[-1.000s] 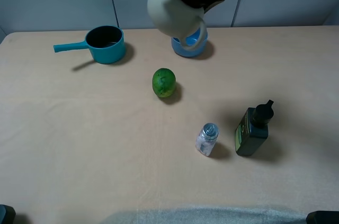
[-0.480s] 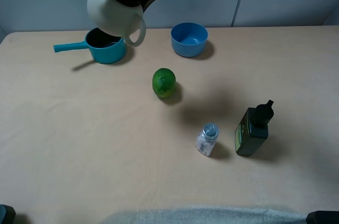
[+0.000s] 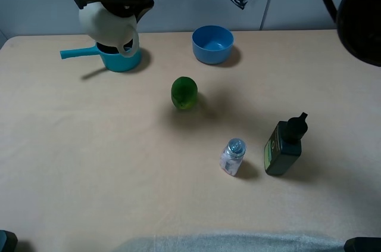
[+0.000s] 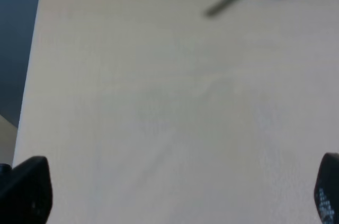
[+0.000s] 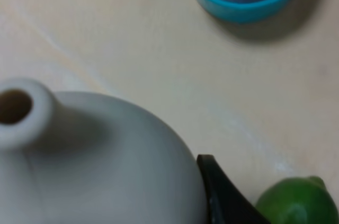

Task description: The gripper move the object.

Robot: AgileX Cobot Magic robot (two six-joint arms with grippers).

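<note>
The cream pitcher hangs in the air at about 11 o'clock on the table. It overlaps the far rim of the teal saucepan, and its loop handle falls at about 4 o'clock on its belly. In the exterior high view it hides part of the pan's mouth, and whether the two touch cannot be told. The saucepan's handle points towards 9 o'clock. At 3 o'clock from the pitcher, well apart, stands the blue bowl. A green lime lies at about 4 o'clock, alone in the middle of the table. Further out the same way, a small clear bottle stands just beside a dark bottle with a black cap.

The right gripper reaches across from the right and grasps the pitcher at its top. In the right wrist view one black finger lies against the pale belly. The left gripper has its fingers spread wide over bare tabletop, holding nothing.
</note>
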